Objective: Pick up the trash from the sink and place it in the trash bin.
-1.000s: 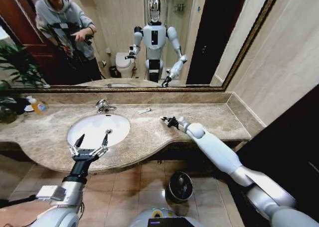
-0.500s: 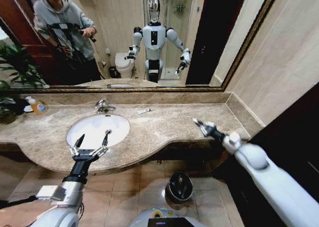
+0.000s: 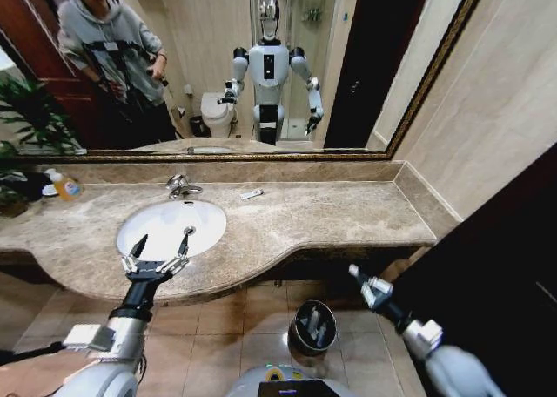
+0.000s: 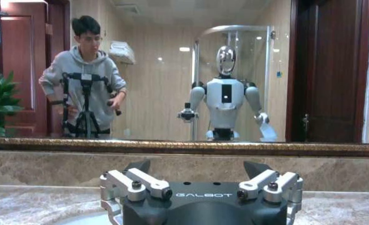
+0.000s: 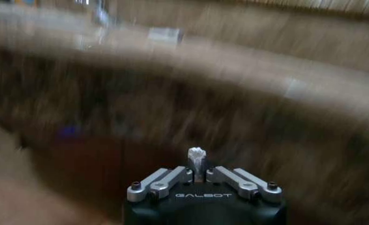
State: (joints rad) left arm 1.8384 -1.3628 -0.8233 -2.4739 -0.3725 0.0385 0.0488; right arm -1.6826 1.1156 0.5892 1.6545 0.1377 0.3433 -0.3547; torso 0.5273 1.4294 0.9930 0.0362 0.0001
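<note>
- Right gripper (image 3: 355,272): below the counter's front edge, over the floor, above and just to the right of the trash bin (image 3: 314,326); jaws pressed together on a small white item (image 5: 197,154), its tip showing between the fingers in the right wrist view.
- Left gripper (image 3: 161,245): poised over the front rim of the sink (image 3: 171,226), fingers spread wide, nothing between them.
- Sink: white oval basin set in brown marble counter (image 3: 331,210); chrome faucet (image 3: 180,185) at its back.
- Trash bin: round, dark, metal-rimmed, on the tiled floor under the counter; pale pieces lie inside.
- Small white packet (image 3: 252,193): flat on the counter, right of the faucet.
- Orange-liquid bottle (image 3: 63,185): far left of the counter.
</note>
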